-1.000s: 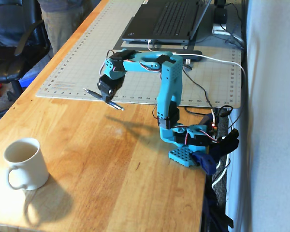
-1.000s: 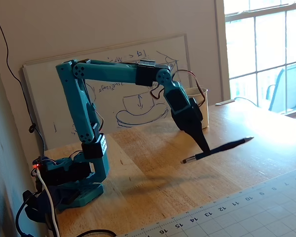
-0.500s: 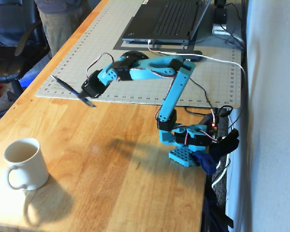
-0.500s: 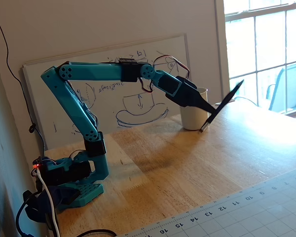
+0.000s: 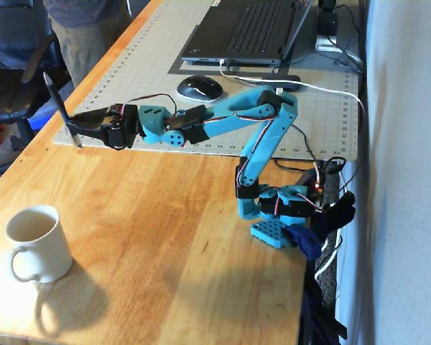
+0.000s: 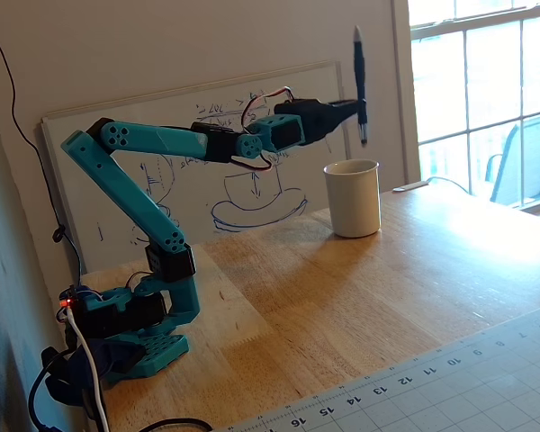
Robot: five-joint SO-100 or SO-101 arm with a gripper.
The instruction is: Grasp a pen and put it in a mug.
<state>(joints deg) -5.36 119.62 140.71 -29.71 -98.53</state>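
The dark pen (image 6: pixel 360 85) is held upright in the air (pale tip up). The cream-white mug (image 5: pixel 36 243) is stood upright on the wooden table, handle toward the viewer in that fixed view.

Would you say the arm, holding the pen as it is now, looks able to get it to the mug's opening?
Probably yes. The gripper holds the pen upright in the air, above the mug's rim height, and the mug's mouth is open with bare table around it. The first fixed view shows a sideways gap left to cross.

Arm (image 6: pixel 135 193) is showing off bright teal, gripper (image 6: pixel 353 108) is looking black, pen (image 6: pixel 360 85) dark blue-black, mug (image 5: pixel 34 243) cream-white, table (image 5: pixel 172 237) glowing honey-orange wood.
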